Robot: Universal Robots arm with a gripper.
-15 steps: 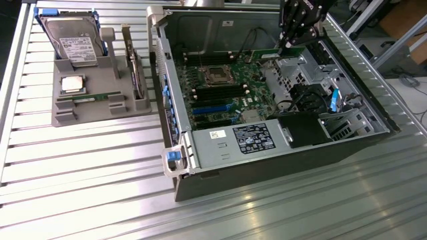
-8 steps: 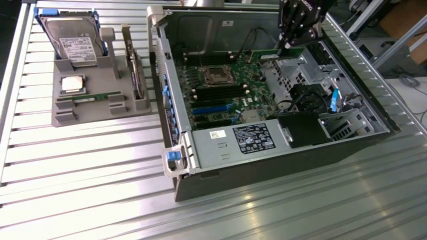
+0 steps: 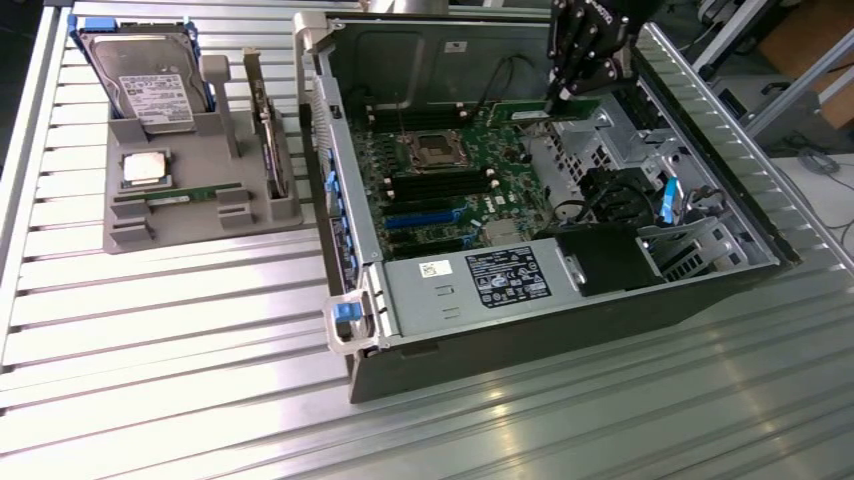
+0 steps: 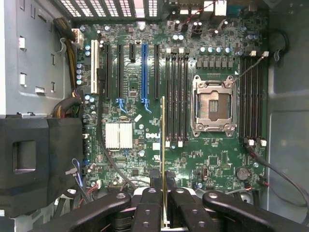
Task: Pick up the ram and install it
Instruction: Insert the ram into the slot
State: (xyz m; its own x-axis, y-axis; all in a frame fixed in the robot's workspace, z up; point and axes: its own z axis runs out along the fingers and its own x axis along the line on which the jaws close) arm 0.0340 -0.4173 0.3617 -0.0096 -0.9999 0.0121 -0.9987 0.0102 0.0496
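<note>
1. Spanning the scene, a ribbed metal table [image 3: 160,380] carries everything else.
2. An open computer case [image 3: 534,335] lies on its side on the table, toward the exterior view's right, with its inside facing up.
3. A green motherboard [image 4: 145,159] covers the floor of the case.
4. A grey power supply [image 3: 494,280] with a dark label sits at the near end of the case in the exterior view.
5. A grey holder [image 3: 200,150] stands on the table at the exterior view's left, well apart from the gripper.
6. A silver hard drive [image 3: 154,85] with a white label leans in the back of that holder.
7. The black gripper [image 4: 163,178] hangs inside the case above the motherboard, its fingers [image 4: 154,180] drawn narrow and clamped on the ram.
8. The ram [image 4: 163,140] is seen edge-on in the wrist view, over the board and just beside a bank of black memory slots [image 4: 176,96]; whether it touches a slot cannot be told.
9. A square CPU socket [image 4: 214,104] with a metal frame sits between two banks of those slots.
10. A square silver CPU chip [image 3: 144,168] lies flat on the holder.
11. Another green stick [image 3: 187,195] lies across the holder's front, near the chip.
</note>
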